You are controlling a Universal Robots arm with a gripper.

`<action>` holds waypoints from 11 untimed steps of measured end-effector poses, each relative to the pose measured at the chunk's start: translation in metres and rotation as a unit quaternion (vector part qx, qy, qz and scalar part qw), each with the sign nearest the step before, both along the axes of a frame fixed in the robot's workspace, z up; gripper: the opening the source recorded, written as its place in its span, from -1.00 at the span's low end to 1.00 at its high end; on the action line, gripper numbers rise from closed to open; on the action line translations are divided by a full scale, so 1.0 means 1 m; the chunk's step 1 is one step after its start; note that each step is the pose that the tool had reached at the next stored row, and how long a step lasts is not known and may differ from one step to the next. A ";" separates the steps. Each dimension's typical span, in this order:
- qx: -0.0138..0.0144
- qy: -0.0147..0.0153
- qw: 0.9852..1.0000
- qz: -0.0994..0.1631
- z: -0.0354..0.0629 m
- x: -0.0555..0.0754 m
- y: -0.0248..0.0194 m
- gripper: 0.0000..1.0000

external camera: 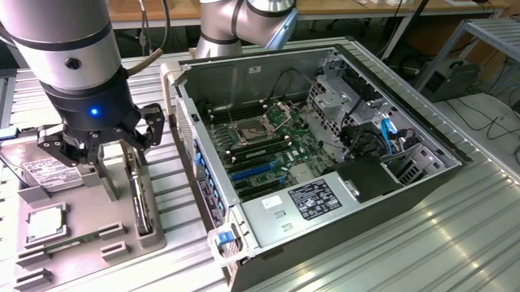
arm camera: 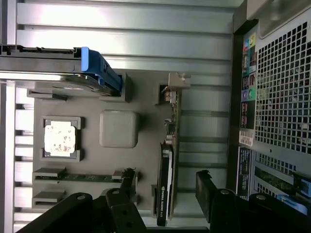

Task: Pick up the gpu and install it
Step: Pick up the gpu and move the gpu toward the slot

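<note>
The task is near its beginning. The gpu [arm camera: 168, 160] stands on its edge in a slot of the grey tray [arm camera: 146, 97], and nothing has lifted it.

The jaws are wide open and hold nothing. In the wrist view the card lies between the jaws, with one finger [arm camera: 127, 187] on one side and the other finger on the opposite side. There is a clear gap on both sides, so I see no touching. In the exterior view the jaws hang close above the tray, directly over the gpu. How far down they reach along the card I cannot tell for certain.

The open case [external camera: 366, 222] lies on the desk [external camera: 455, 243] beside the jaws, well apart from the gpu. On its board the blue slots [external camera: 248, 175] look empty (no card stands in them). In my judgement, only the approach is done; the picking up and the installing are both not yet done.
</note>
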State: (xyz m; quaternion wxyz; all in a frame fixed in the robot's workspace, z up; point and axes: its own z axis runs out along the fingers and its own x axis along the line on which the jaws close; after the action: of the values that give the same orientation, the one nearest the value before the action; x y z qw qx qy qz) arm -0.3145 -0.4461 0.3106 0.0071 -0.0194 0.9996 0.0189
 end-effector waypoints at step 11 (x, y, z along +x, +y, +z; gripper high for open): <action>0.000 0.000 1.000 0.000 -0.0224 0.001 0.0015 0.23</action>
State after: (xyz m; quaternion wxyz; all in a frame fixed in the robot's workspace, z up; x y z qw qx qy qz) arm -0.3137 -0.4447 0.2883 0.0070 -0.0195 0.9996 0.0188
